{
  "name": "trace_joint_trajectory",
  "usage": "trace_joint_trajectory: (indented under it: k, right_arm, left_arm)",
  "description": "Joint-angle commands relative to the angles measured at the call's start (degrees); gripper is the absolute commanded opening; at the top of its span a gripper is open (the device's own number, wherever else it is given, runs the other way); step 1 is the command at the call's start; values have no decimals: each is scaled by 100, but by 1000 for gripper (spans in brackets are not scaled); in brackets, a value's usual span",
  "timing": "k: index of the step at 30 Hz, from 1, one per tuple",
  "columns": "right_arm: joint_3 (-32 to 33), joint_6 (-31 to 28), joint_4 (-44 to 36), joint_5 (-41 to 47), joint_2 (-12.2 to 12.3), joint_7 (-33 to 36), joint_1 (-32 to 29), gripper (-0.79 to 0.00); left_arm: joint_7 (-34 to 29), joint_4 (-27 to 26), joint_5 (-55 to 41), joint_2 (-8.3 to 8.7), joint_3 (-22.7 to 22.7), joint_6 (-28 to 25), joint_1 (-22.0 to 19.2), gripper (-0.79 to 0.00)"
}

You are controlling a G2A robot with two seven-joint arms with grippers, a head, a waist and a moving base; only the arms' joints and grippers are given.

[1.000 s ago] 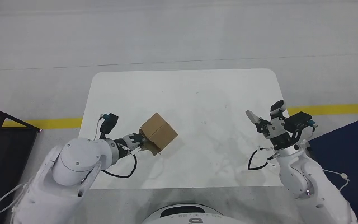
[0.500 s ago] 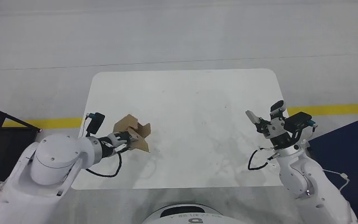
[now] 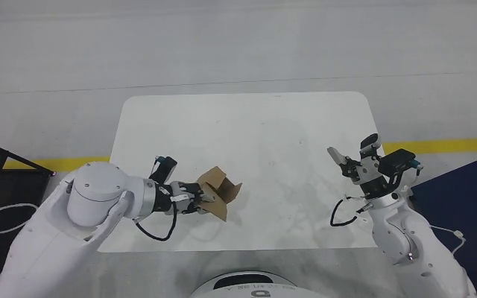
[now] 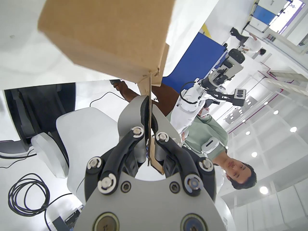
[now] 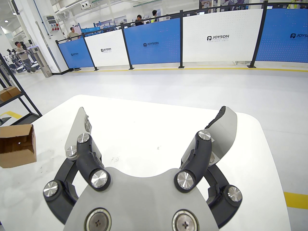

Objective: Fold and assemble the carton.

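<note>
A small brown carton (image 3: 218, 191) lies tilted over the front left part of the white table (image 3: 283, 141), its open end toward the right. My left gripper (image 3: 197, 199) is shut on one of its flaps, seen edge-on between the fingers (image 4: 144, 111) in the left wrist view, with the carton's body (image 4: 108, 22) beyond them. My right gripper (image 3: 350, 157) stands open by the table's right edge, far from the carton, nothing between its fingers (image 5: 222, 121). From the right wrist view the carton (image 5: 16, 145) shows its open side.
The table has rounded corners and a bare middle and back (image 3: 246, 127). A yellow floor line (image 3: 432, 145) runs past the table on both sides. A dark rack (image 3: 15, 186) stands off the table's left edge.
The left arm swung the carton left and turned it over, then brought it back right toward the table's front. The carton now shows its open end. The right arm has not moved.
</note>
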Motion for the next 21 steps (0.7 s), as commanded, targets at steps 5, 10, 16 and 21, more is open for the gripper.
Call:
trace_joint_trajectory:
  k: [5, 10, 16, 21]
  right_arm:
    - [0, 0, 0, 0, 0, 0, 0, 0]
    - [0, 0, 0, 0, 0, 0, 0, 0]
    - [0, 0, 0, 0, 0, 0, 0, 0]
    - [0, 0, 0, 0, 0, 0, 0, 0]
  left_arm:
    - [-329, 795, -234, -188, 978, -679, -780, -785]
    - [-553, 1523, -334, -360, 1564, -1250, -1290, -785]
    - [-667, 2198, -67, -545, 2206, -1425, -1828, -785]
    - [-719, 2633, -54, -669, 2503, -1451, -2133, -785]
